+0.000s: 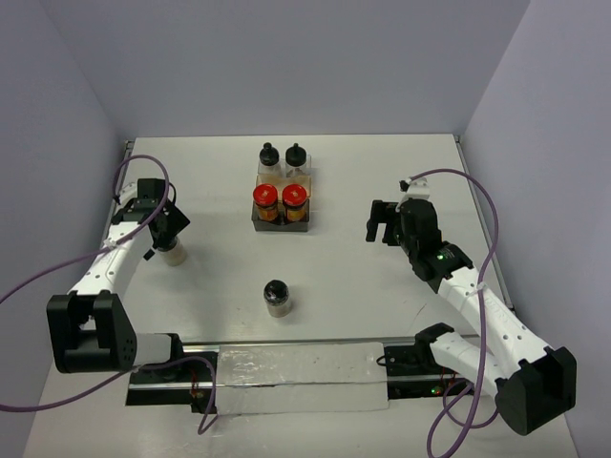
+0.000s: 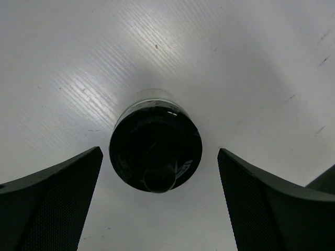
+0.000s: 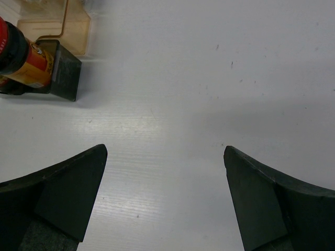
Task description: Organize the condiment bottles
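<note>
I am looking down over a white table [image 1: 382, 172] with both arms reaching in from the near edge. My left pincer [image 1: 167, 237] hangs straight above a loose black-capped bottle [image 2: 155, 151], its jaws spread wide and holding nothing. In the left wrist view the cap sits centred between the two dark fingers [image 2: 52, 204], with bare table showing on either side, so nothing touches yet. I judge this pose to be a line-up for a grasp from above, the jaws wide enough to drop past the cap. My right pincer [image 3: 165, 150] is equally wide and empty, with only bare table between its fingers. It hovers well to the right of the tray [image 1: 283, 228], probably parked out of the way. From that pincer, a red-capped bottle [image 3: 15, 52] with orange-brown contents lies ahead and far to the left, standing at the tray's dark front corner. Overhead, the tray holds two red-capped bottles [image 1: 264, 198] in front and two black-capped bottles [image 1: 270, 156] behind. A second loose black-capped bottle [image 1: 278, 296] stands upright between the arms, nearer the bases than the tray, well apart from both pincers.
</note>
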You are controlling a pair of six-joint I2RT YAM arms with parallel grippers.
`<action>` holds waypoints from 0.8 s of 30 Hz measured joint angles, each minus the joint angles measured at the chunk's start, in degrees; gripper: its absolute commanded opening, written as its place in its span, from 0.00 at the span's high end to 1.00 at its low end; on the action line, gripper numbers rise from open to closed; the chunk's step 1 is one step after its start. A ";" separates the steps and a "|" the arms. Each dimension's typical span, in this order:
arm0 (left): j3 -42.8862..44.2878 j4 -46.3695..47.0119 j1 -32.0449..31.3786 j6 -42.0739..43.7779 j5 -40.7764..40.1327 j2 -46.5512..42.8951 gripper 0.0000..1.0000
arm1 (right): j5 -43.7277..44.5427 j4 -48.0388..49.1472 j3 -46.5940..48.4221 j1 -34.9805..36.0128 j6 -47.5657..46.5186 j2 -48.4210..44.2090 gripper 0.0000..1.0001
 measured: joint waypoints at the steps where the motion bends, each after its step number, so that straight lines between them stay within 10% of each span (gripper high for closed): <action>1: 0.00 0.11 0.13 -0.25 -0.01 0.35 0.00 | 0.01 -0.01 -0.02 0.00 -0.01 0.05 0.00; 16: 0.00 1.65 0.58 -4.32 -0.04 2.41 0.26 | 0.14 -0.02 -0.09 0.00 0.00 0.11 0.00; 24: 0.13 1.83 0.67 -4.17 -0.40 2.06 0.85 | 0.61 -0.02 -0.24 0.00 0.00 0.11 0.00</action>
